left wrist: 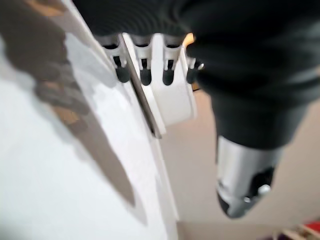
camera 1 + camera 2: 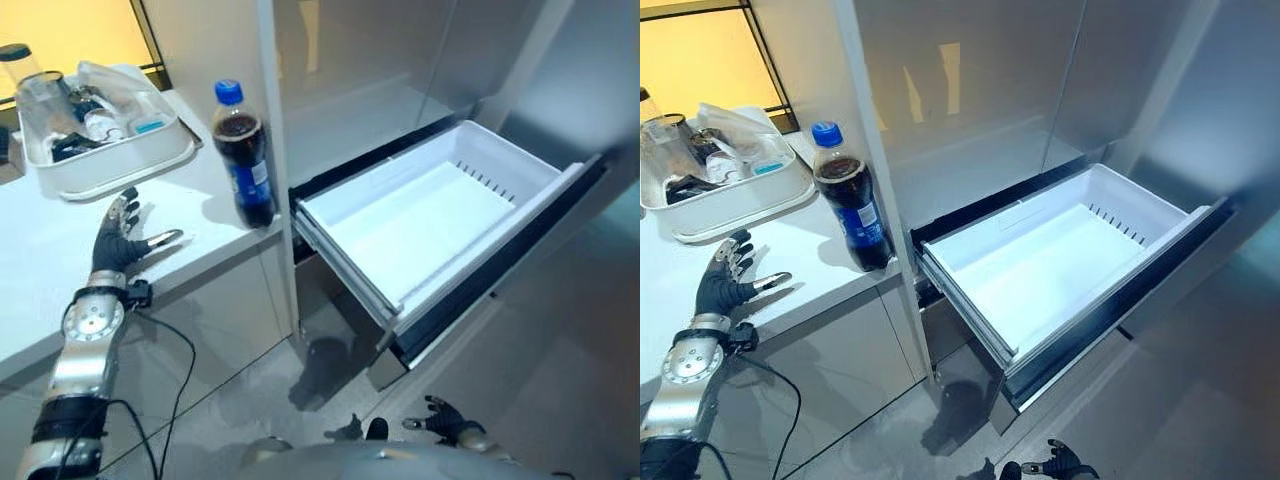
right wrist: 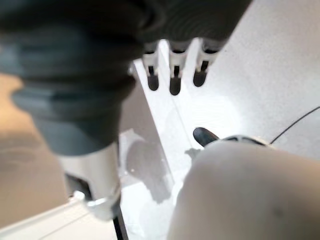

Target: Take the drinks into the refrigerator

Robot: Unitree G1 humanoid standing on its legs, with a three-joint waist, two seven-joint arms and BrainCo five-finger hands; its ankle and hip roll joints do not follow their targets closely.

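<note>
No text, number or sign can be read anywhere; the blue label on the cola bottle [image 2: 243, 153], upper left of centre, shows no legible print.

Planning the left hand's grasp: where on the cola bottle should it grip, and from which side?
Probably the label band of the cola bottle, mid-body. It stands upright near the counter edge, with the open left hand beside it above the counter. Come in sideways from that hand's side; a white tray sits behind it, and the open drawer lies on the far side.
</note>
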